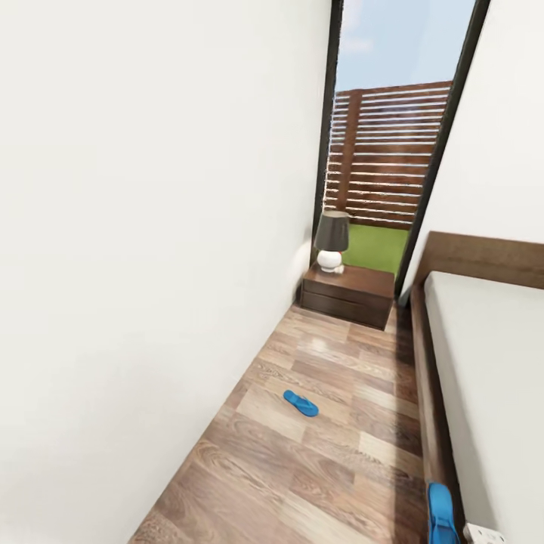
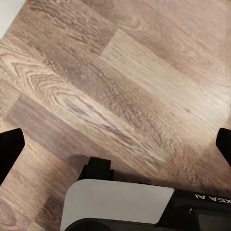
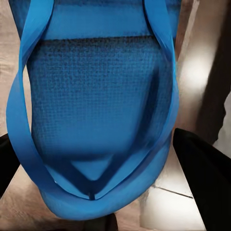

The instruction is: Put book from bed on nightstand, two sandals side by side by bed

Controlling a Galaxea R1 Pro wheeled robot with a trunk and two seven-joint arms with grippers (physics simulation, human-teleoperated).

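Note:
One blue sandal lies flat on the wood floor in the aisle between the white wall and the bed. The other sandal hangs by the bed's wooden side rail at the lower right of the head view. The right wrist view has this sandal close up, straps facing the camera, with my right gripper shut on its edges. My left gripper is open over bare floor. A dark nightstand stands at the aisle's far end. The book is out of view.
A lamp with a dark shade and white base stands on the nightstand, below a tall black-framed window showing a slatted fence. The white wall closes the aisle on the left. My own base shows in the left wrist view.

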